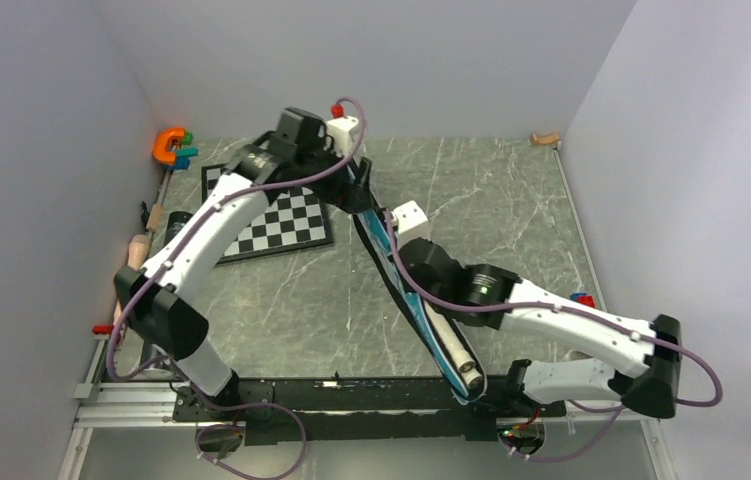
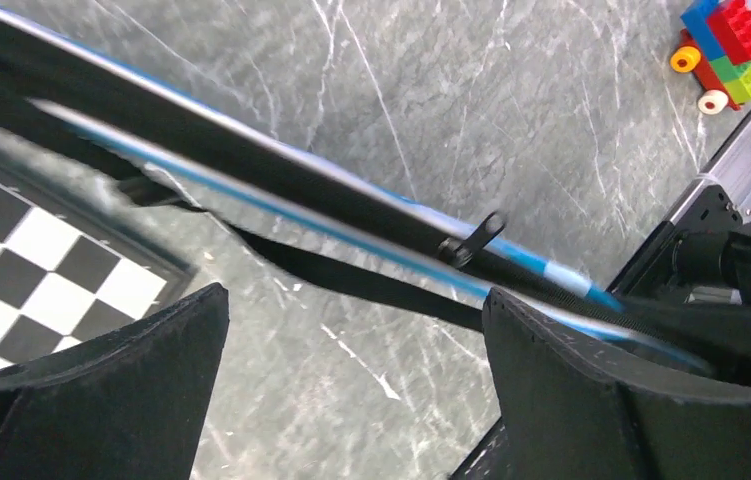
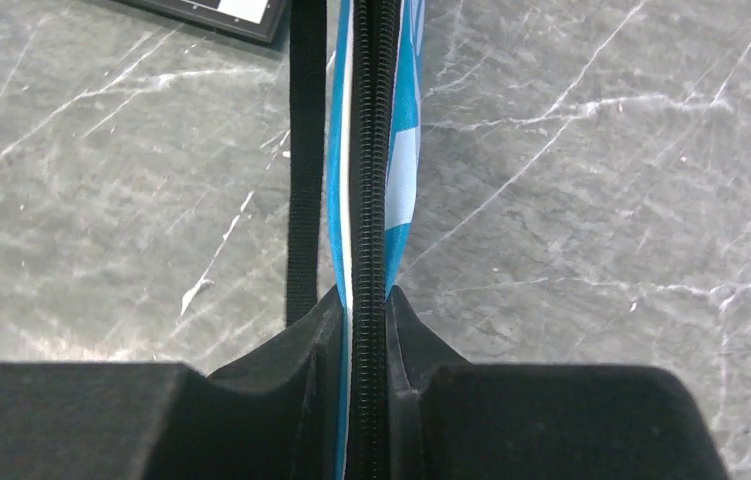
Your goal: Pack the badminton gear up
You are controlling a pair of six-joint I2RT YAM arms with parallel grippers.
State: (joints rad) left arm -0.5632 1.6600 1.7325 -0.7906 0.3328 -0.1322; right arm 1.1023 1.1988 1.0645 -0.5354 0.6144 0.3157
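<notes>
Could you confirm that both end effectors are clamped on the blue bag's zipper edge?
Only the right end effector is clamped on the bag; the left wrist view shows the left end effector open, fingers wide apart.

1. Top view: the blue bag's (image 1: 381, 245) far end disappears behind the left arm (image 1: 201, 240), and any lettering on it is too small to read.
2. The same arm covers the chessboard's (image 1: 286, 225) left side.
3. Left wrist view: the bag is smeary and runs off the top-left edge. The toy brick car (image 2: 726, 45) gets clipped by the top edge.
4. Right wrist view: the right arm's fingers (image 3: 281, 390) swallow the bag's zip edge, and the rest runs off the top.
</notes>
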